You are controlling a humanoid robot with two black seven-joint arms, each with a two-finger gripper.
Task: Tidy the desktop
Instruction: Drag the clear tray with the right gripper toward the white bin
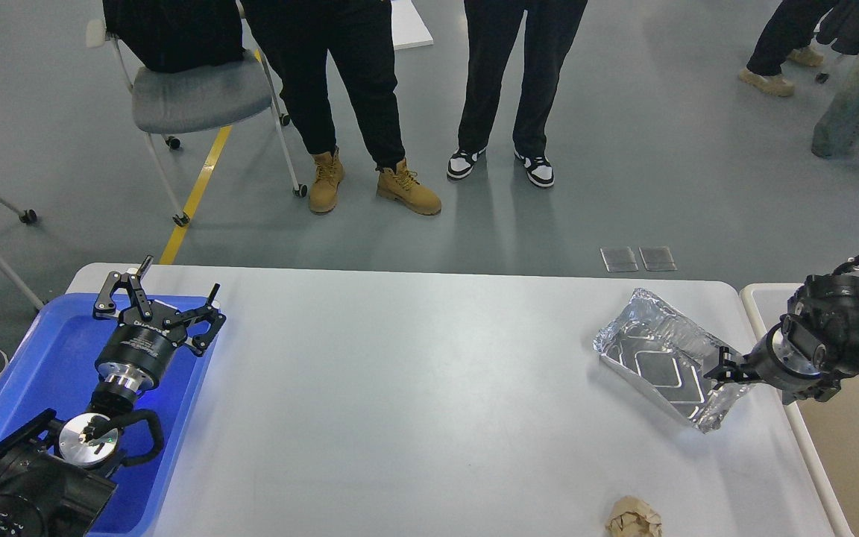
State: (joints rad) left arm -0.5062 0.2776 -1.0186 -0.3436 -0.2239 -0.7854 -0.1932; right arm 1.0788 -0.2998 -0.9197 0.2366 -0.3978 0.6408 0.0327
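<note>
Wide white-grey rectangular bench (414,388) with rounded corners, filling the lower view, mostly bare. Left on it: crinkled silver foil tray (657,358) near the right edge, tilted, pinched at its near corner by the right hand (724,371); crumpled brown paper ball (634,518) at the front edge. Left hand (157,302) spread wide, holding nothing, above the blue plastic tray (34,373). Beige open bin (847,440) just beside the bench, right. Probably near finished, two pieces remaining.
</note>
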